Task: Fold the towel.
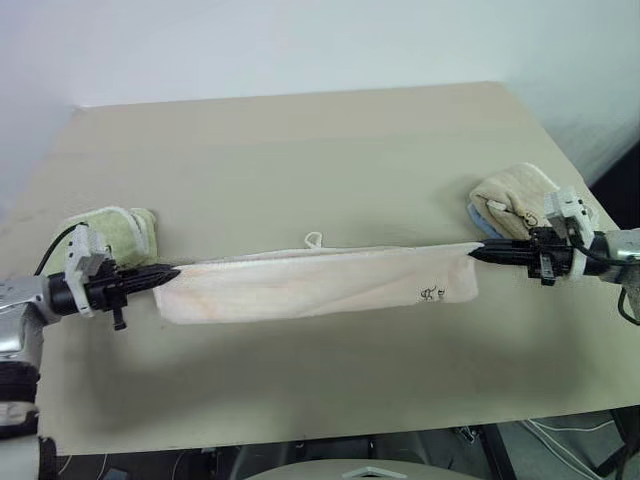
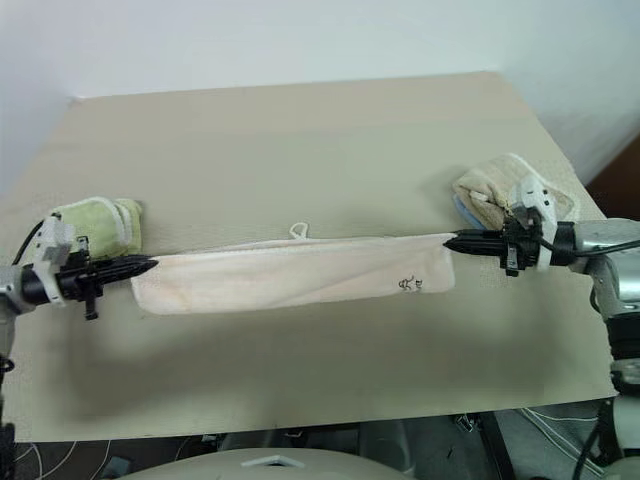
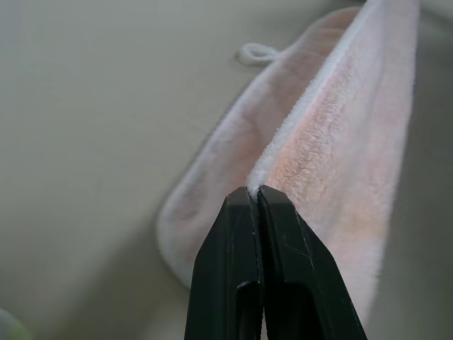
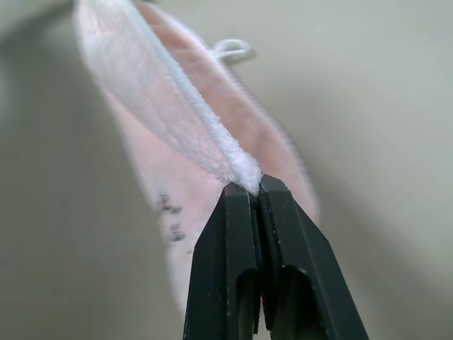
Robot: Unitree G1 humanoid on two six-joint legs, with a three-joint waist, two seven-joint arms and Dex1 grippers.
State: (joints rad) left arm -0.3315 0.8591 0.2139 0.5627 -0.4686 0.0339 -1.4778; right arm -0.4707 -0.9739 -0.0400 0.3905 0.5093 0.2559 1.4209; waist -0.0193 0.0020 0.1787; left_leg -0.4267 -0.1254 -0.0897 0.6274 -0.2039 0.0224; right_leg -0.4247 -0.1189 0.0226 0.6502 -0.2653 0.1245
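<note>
Two corners of the pink towel (image 1: 320, 283) are pinched in my fingers, so it hangs stretched as a doubled band across the middle of the frame above the beige table (image 1: 300, 150), its small white loop (image 1: 314, 240) at the top edge and its dark mark (image 1: 432, 294) low near the right end. My left gripper (image 1: 172, 271) is clamped on the left corner at centre left, my right gripper (image 1: 476, 254) on the right corner at centre right. Behind my left gripper lies a green towel (image 1: 125, 232), and behind my right a tan towel (image 1: 515, 195).
</note>
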